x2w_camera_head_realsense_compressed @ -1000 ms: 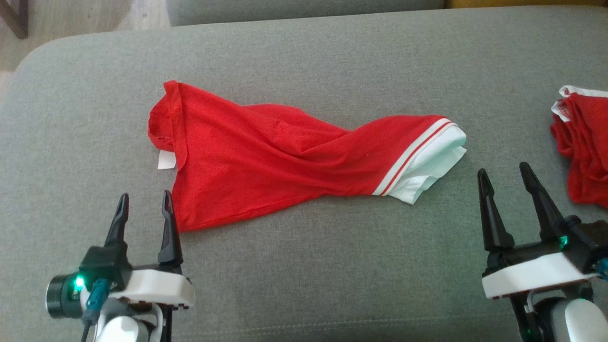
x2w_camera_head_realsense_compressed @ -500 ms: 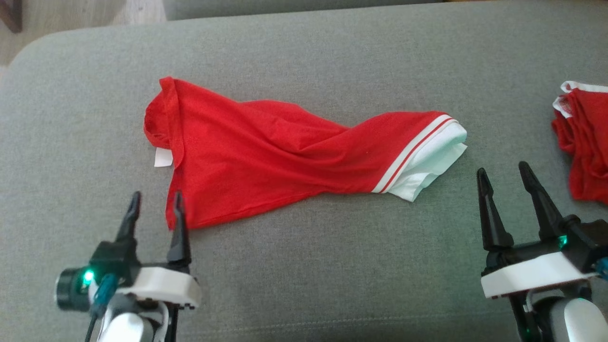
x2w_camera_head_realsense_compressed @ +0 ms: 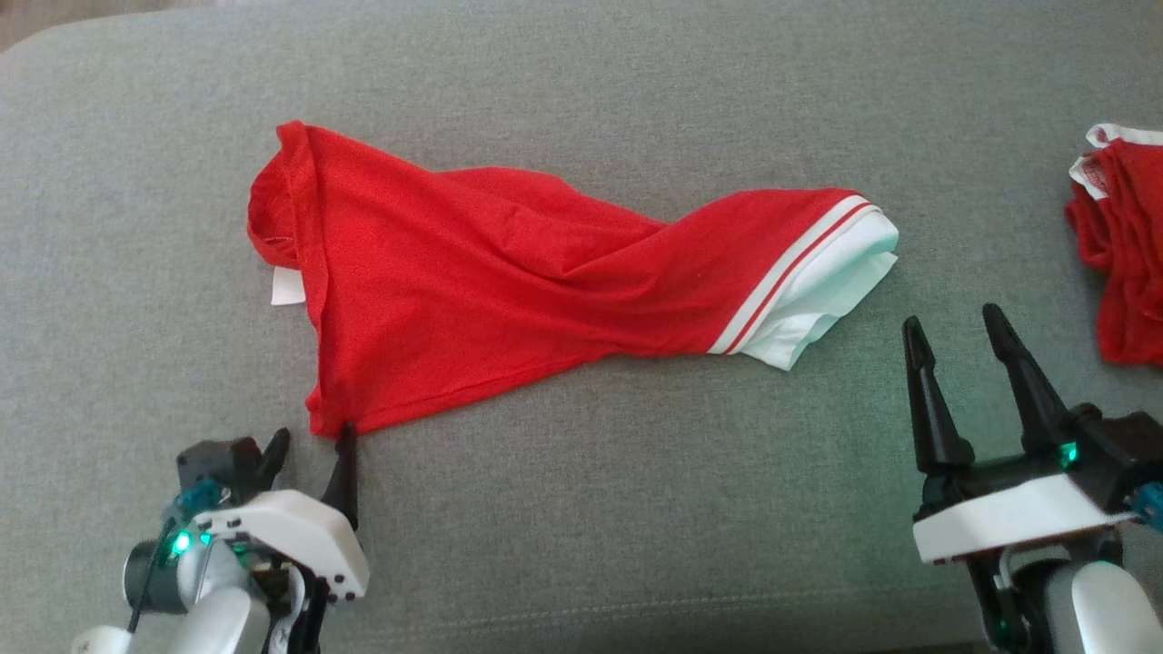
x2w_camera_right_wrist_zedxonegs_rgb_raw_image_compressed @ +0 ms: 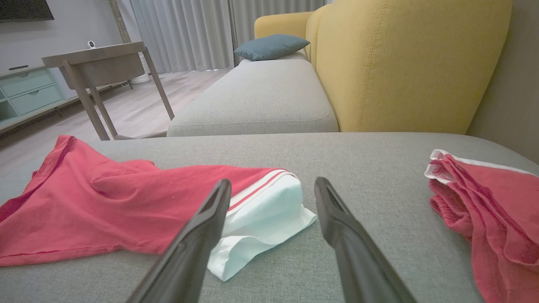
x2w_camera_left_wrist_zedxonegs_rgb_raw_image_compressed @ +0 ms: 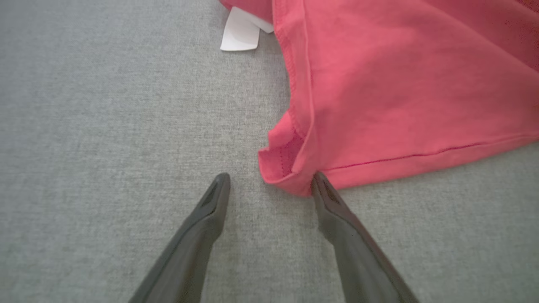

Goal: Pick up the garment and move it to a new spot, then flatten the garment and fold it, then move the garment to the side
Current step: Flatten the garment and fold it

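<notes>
The red garment lies crumpled across the middle of the grey sofa seat, its white-banded end toward the right edge. The left pincer sits low at the garment's near left corner, its 2 fingers spread wide; the corner lies between their tips, one tip touching the hem, nothing gripped. The right pincer hovers wide open and empty, near the white end. Another red garment is bunched at the seat's right edge.
</notes>
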Controlling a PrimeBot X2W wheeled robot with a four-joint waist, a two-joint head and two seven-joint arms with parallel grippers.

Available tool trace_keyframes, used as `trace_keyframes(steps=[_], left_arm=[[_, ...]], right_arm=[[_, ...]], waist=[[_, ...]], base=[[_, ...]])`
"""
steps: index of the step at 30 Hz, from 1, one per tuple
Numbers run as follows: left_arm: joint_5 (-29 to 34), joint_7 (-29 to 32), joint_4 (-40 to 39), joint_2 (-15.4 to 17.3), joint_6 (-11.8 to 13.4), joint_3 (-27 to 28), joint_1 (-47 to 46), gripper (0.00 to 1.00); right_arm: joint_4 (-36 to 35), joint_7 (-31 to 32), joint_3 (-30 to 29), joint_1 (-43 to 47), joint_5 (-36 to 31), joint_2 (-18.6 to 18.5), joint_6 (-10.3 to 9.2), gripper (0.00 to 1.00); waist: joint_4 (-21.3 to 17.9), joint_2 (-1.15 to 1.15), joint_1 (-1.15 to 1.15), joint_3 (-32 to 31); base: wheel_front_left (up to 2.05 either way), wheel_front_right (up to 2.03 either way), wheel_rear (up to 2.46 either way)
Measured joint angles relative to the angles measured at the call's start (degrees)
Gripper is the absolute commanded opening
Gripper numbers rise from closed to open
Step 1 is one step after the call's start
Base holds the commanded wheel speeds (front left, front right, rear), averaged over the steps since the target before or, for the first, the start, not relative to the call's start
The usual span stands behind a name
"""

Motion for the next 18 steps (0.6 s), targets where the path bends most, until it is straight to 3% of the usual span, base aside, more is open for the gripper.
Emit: trace_keyframes(steps=[6,7,8,9,10,18], left_arm=[[-0.5,1.7,1.7,0.1,-2.0,-0.4,-2.5,1.00],[-0.5,2.0,1.9,0.1,-2.3,-0.6,-2.9,0.85],[-0.5,2.5,2.3,0.1,-2.5,-0.8,-3.2,0.51],[-0.5,2.8,2.6,0.2,-2.6,-1.0,-3.4,0.32],[-0.5,2.9,2.7,0.3,-2.9,-1.1,-3.5,0.00],[-0.4,2.7,2.9,0.5,-2.9,-2.0,-4.0,0.00]], right_arm=[[0.4,-0.1,-0.1,-0.8,0.1,0.0,0.00,1.00],[0.5,-0.1,-0.1,-0.8,0.1,-0.1,0.00,1.00],[0.6,-0.1,-0.1,-0.9,0.1,-0.1,0.00,1.00],[0.7,-0.1,-0.1,-0.9,0.1,-0.3,0.00,1.00],[1.0,-0.1,-0.2,-0.9,0.1,-0.4,0.00,1.00],[5.8,4.2,-2.0,-1.7,2.0,-2.9,0.00,1.00]], waist=[[0.0,0.00,0.00,0.4],[0.1,0.00,0.00,0.5],[0.1,0.00,0.00,0.4],[0.1,0.00,0.00,0.4],[0.0,0.00,0.00,0.4],[0.3,0.00,0.00,0.8]], base=[[0.00,0.00,0.00],[0.00,0.00,0.00],[0.00,0.00,0.00],[0.00,0.00,0.00],[0.00,0.00,0.00],[0.00,0.00,0.00]])
